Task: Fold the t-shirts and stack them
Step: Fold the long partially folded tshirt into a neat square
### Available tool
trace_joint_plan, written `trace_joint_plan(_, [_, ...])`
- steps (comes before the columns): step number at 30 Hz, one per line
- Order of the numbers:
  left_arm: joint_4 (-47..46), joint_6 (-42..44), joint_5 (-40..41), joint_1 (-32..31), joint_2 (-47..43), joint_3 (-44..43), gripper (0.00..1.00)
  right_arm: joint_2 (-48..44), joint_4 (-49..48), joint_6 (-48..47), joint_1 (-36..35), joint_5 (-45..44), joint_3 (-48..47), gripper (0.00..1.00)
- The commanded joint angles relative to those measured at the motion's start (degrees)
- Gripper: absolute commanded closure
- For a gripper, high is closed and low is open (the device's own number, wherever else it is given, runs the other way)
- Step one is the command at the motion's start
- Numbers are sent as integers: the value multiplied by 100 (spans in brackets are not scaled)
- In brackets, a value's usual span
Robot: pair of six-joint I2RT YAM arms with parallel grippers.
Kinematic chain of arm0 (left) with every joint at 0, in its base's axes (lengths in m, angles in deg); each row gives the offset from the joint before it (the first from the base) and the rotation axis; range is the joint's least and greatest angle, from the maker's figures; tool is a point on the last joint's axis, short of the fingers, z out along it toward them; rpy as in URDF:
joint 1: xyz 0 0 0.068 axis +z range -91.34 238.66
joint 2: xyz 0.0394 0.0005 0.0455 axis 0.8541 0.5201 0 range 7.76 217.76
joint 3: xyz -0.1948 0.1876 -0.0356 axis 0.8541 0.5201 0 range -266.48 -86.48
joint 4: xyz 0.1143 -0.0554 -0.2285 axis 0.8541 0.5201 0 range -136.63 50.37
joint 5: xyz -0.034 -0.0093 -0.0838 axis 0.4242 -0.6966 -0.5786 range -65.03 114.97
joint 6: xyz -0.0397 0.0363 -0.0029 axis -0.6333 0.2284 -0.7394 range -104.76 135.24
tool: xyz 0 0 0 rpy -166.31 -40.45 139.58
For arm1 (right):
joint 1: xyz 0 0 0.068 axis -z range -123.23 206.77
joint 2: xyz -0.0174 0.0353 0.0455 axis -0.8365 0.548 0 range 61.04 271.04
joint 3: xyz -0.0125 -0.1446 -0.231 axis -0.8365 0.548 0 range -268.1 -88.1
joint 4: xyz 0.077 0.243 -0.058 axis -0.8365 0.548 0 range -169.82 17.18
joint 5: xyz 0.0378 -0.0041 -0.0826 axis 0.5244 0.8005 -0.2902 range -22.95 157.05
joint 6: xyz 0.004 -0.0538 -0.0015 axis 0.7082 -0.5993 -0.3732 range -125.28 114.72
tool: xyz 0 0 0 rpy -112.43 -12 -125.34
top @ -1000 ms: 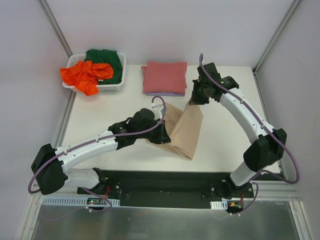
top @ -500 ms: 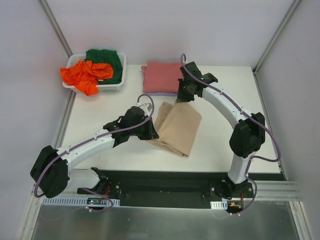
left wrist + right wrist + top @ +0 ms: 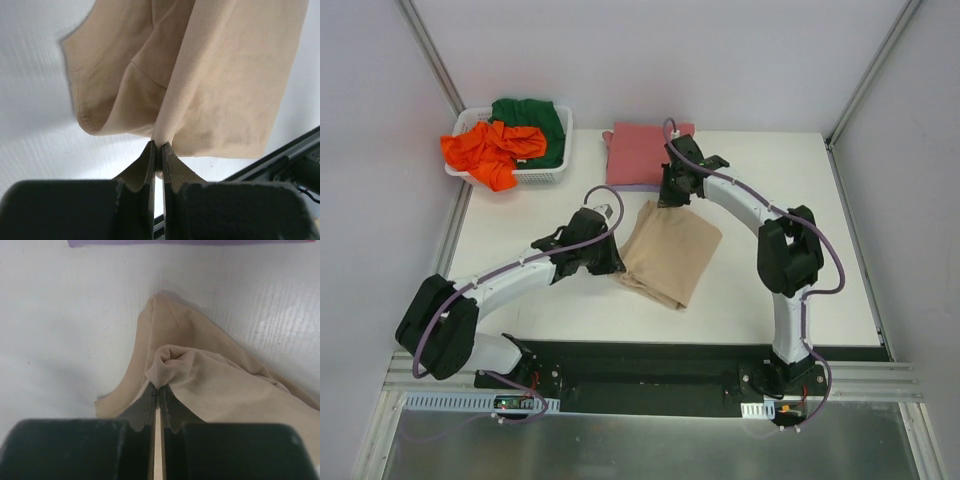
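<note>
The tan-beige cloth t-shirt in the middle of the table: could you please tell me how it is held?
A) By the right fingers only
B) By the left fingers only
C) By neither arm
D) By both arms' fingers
D: the left fingers are shut on a fold of the tan-beige cloth t-shirt, and the right fingers are shut on a bunched corner of it.

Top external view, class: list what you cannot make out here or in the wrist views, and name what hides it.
Lavender t-shirt: top external, only a sliver shows under the folded pinkish-red t-shirt; right wrist, cut by the top edge.
Dark green t-shirt: top external, partly covered by the orange t-shirt in the basket.
Right claw, gripping the tan t-shirt: top external, tips hidden under its own wrist.
</note>
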Motion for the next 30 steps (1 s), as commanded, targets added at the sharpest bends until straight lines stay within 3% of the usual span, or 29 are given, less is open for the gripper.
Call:
trace_joint_plan(1, [261,213,124,232,228,-30,98,128,-911,157,35,-163,-100,97])
trace_joint_plan(3, [332,240,71,355,325,-75,93,225,-1034,157,44,-163,-126,94])
trace_joint_plan(7, [446,249,333,417,299,-83,76,418,-1053,114,44,-49,-310,72])
trace_joint_plan(8, [516,275,474,434,264,-127,71,445,-983,61,70,47,-389,58])
trace_joint_plan(9, [638,310,710,443,203,-188,57,445,-852,0,88,100,-486,39])
trace_joint_plan(11, [902,310,1202,461,27,-311,39,314,-719,-106,123,153,-557,26])
trace_joint_plan(12, [990,319,1378,461,-96,-347,32,157,-727,-133,123,154,-496,1])
trace_joint_plan(15, [1140,284,1714,461,-561,-417,4,-449,-753,-378,140,259,-111,4])
trace_joint_plan(16, [1141,258,1688,470,-676,-426,1,-652,-754,-440,158,346,83,4])
trace_joint_plan(19, [1010,222,979,452,-800,-540,1,-1284,-928,-458,228,680,986,4])
trace_joint_plan(21, [677,249,-64,400,-704,-567,1,-1593,-1296,-336,342,1136,1646,4])
trace_joint_plan(24, [0,196,-921,137,-379,-602,1,-1708,-1860,-151,553,1962,2333,4])
trace_joint_plan(30, [-424,152,-985,-207,727,-962,1,-1138,-2019,16,782,2369,2475,4])
